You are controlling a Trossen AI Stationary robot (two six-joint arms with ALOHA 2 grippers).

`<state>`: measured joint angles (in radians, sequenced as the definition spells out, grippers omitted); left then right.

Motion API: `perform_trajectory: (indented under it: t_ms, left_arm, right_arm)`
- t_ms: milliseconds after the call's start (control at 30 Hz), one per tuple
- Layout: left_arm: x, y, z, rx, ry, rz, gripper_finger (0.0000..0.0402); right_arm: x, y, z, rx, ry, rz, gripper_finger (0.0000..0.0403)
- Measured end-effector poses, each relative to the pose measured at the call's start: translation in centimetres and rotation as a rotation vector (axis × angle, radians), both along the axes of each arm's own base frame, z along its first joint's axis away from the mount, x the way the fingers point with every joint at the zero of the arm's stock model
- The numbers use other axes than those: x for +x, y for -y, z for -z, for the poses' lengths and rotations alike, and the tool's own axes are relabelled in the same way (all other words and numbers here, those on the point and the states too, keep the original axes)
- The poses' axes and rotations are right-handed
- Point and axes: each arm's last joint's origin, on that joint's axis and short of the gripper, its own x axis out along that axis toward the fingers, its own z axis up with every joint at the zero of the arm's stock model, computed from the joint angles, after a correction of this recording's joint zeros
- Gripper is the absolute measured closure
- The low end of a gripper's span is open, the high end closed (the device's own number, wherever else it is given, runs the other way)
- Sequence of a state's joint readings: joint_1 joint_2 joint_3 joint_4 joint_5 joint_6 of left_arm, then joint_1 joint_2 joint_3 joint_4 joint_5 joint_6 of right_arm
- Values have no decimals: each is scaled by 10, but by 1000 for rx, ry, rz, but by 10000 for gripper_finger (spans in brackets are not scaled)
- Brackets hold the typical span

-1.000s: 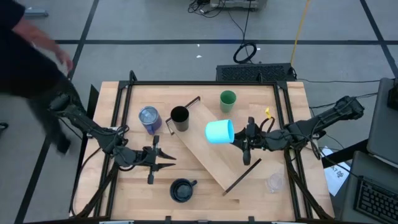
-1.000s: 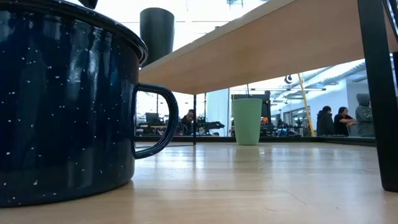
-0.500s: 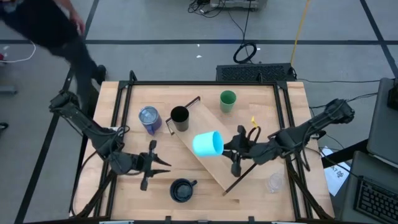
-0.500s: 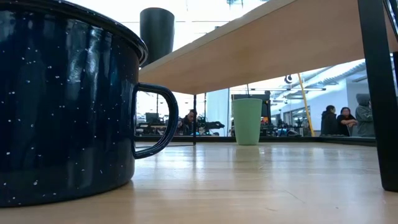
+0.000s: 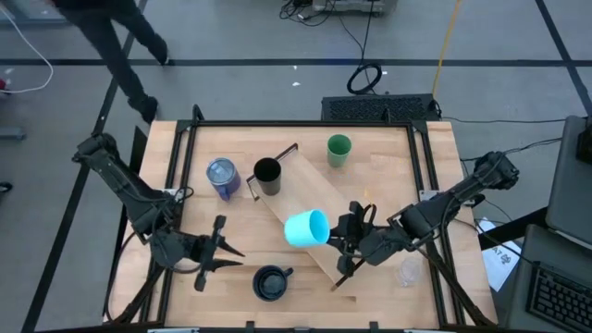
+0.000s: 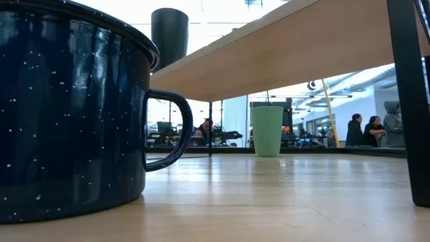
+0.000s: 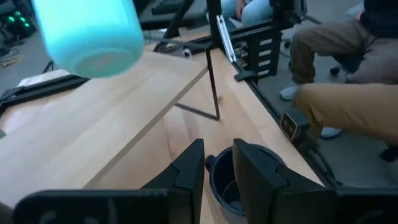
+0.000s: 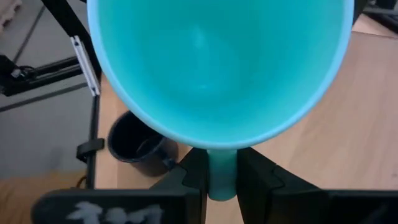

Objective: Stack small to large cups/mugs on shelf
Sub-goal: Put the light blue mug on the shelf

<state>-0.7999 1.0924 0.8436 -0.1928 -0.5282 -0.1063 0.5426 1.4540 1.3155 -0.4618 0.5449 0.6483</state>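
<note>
**Cyan mug in the air over the shelf**

The cyan mug (image 5: 306, 228) hangs tipped on its side above the near half of the shelf (image 5: 294, 190), its handle pinched between the fingers of the right gripper (image 5: 346, 242). This looks like the placing step for that mug. The next move, I'd judge, calls for turning it upright and setting it down on the plank, clear of the black cup (image 5: 266, 172) that stands at the shelf's far end.

The left gripper (image 5: 219, 257) is high over the worktop (image 5: 388, 153) just beside the dark navy mug (image 5: 270, 282), empty, its fingers only slightly parted.

I count six vessels: the cyan mug, the black cup, the navy mug, a green cup (image 5: 339, 149) on the worktop past the shelf, a purple tumbler (image 5: 222, 176) left of the black cup, and a small clear glass (image 5: 407, 271) near the right edge. One shelf, two arms.
</note>
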Motion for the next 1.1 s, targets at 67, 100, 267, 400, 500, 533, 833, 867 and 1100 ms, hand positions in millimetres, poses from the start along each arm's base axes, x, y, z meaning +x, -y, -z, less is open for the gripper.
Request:
perform_trajectory:
  t_ms: [67,100,267,400,500,533,833,867,1100]
  left_arm:
    - [-3,-2,-4,-12,16,3,314]
    - [-4,-4,-7,-22,26,3,314]
    - [-10,-10,-17,-40,80,-4,314]
    - [-9,-11,-23,-27,129,1,314]
    - [-6,-13,-26,-22,155,-9,314]
    - [-4,-15,-27,-20,155,-18,314]
    - [2,-22,-28,-7,147,-61,314]
    - [3,-23,-27,-4,137,-66,314]
    - [4,-28,-21,24,91,-128,314]
  right_arm:
    - [0,0,0,10,3,5,355]
    - [0,0,0,9,2,6,355]
    - [5,9,0,1,-2,35,355]
    - [9,18,1,17,-23,26,355]
    - [10,23,2,28,-65,14,355]
    - [10,25,1,30,-78,12,355]
    - [10,43,-28,-46,-127,-5,355]
    - [11,44,-29,-53,-131,-12,355]
    - [15,54,-33,-81,-126,-4,355]
